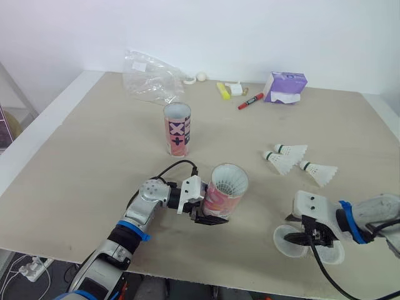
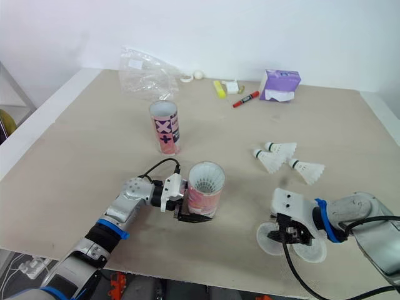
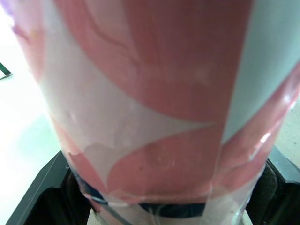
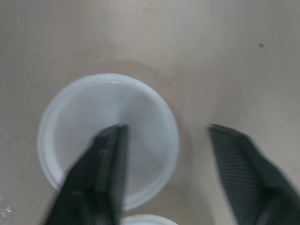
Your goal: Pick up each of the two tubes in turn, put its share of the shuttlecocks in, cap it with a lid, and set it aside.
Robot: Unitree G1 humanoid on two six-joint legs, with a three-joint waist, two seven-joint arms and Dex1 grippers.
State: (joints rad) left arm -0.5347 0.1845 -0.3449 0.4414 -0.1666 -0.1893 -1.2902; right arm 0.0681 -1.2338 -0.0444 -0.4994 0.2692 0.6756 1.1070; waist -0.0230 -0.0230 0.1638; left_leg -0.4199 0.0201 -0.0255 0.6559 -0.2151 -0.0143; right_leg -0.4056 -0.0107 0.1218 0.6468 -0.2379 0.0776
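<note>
The left hand (image 1: 211,217) is gripping the pink tube (image 1: 222,197) by its base near the front edge of the surface (image 1: 94,144), with its open mouth pointing up. The right hand (image 4: 165,127) is hanging open over a white lid (image 4: 145,112) at the front right edge, one finger above the lid and the other outside its rim. The right arm is lying nearer to the lid.

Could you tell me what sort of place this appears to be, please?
Probably an indoor lab or workshop bench: a plain beige tabletop against a bare white wall, with a red marker pen and a purple cardboard box lying about.
</note>
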